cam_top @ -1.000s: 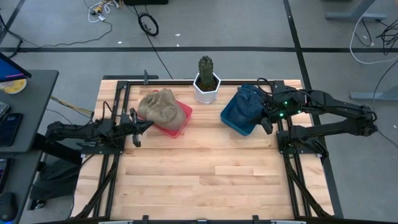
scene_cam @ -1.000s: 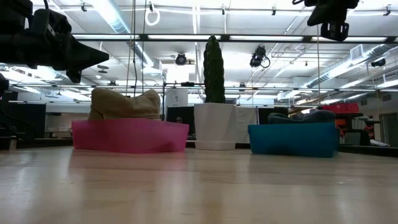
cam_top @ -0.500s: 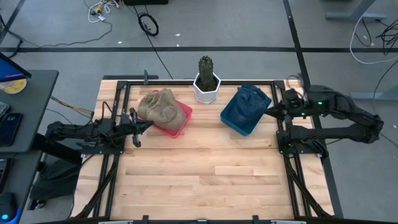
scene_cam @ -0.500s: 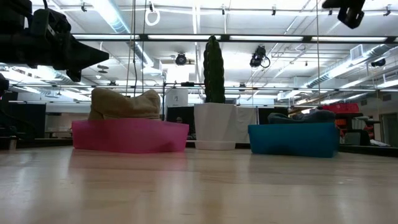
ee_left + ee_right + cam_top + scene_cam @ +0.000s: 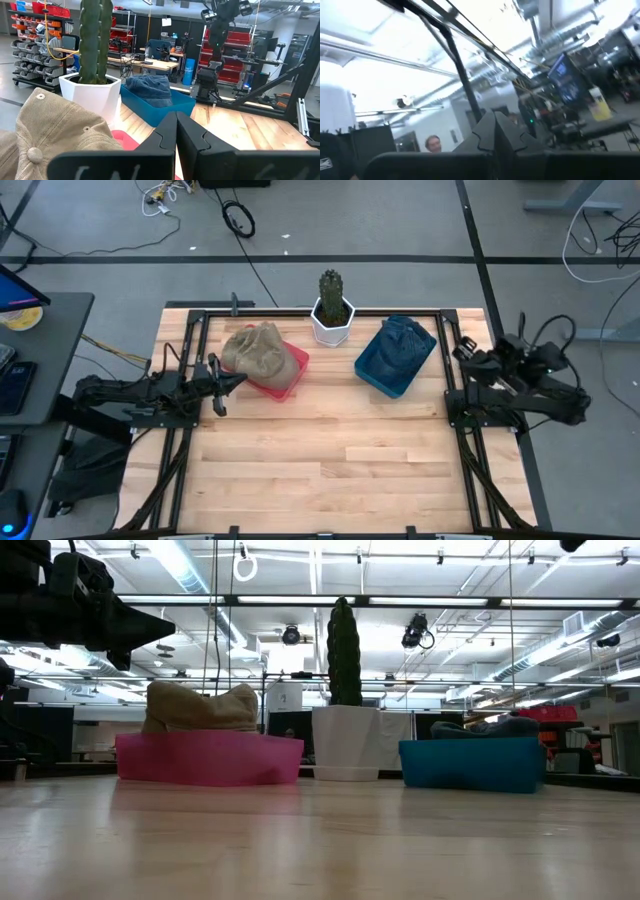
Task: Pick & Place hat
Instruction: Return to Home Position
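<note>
brown cap sits heaped in the red bin and rises above its rim; top button and eyelets show in the left wrist view. blue cap, denim-like, lies in the blue bin and overhangs its far side. lettering on either cap: cannot tell, too small.

the two bins are apart on the far half of the wooden table, red toward the left arm and blue toward the right. between them, slightly farther back, stands a cactus in a white faceted pot.

left gripper: fingers pressed together, holding nothing, raised off the table just beside the red bin's left side, pointing across it.

right gripper: arm folded up over the table's right edge, clear of the blue bin. fingers meet at the tips and hold nothing. its wrist camera looks up at ceiling trusses and lights.

a person shows far off in the room, blurred.
</note>
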`<state>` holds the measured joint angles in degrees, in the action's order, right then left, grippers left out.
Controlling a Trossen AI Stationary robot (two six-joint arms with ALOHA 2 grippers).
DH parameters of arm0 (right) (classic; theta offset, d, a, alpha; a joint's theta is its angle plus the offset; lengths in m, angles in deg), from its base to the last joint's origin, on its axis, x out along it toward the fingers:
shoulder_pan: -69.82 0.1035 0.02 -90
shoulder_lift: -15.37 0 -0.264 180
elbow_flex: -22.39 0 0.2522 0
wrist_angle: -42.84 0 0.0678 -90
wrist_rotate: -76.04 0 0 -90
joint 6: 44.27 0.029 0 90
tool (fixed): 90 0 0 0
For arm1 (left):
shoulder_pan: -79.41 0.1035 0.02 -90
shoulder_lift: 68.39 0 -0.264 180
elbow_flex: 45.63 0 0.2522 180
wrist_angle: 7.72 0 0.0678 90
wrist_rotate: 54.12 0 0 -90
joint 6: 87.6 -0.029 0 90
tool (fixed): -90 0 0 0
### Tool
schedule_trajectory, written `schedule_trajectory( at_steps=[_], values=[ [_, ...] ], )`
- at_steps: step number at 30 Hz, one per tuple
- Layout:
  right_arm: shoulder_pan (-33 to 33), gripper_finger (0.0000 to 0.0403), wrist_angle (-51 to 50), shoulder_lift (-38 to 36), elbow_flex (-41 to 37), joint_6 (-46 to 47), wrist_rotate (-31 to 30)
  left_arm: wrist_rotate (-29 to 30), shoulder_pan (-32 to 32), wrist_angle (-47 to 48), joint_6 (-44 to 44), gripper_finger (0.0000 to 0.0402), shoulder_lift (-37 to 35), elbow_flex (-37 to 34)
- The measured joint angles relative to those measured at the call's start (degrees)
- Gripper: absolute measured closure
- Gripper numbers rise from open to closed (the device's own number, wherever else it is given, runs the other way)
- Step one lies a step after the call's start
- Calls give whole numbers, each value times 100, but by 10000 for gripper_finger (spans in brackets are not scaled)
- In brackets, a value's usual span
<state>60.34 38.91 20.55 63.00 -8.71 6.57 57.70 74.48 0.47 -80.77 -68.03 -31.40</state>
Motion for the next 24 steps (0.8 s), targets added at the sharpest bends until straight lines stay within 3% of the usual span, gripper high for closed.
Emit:
schedule_trajectory(
  at_steps=[3, 7, 15, 19, 24],
  values=[
    [0, 400, 33, -506, -237, 53, 23, 0, 0, -3, 0, 396, 0, 0],
    [33, 401, 300, -503, -327, 255, 514, -2, -2, -8, 0, 396, 0, 0],
    [101, 402, 418, -522, -413, 313, 824, -4, -2, -8, 0, 396, 0, 0],
    [269, 402, 686, -513, -792, 559, 768, -4, 0, -4, 0, 396, 0, 0],
    [474, 403, 1408, -517, -1566, 561, 282, -4, -2, -11, 1, 396, 0, 0]
  ],
)
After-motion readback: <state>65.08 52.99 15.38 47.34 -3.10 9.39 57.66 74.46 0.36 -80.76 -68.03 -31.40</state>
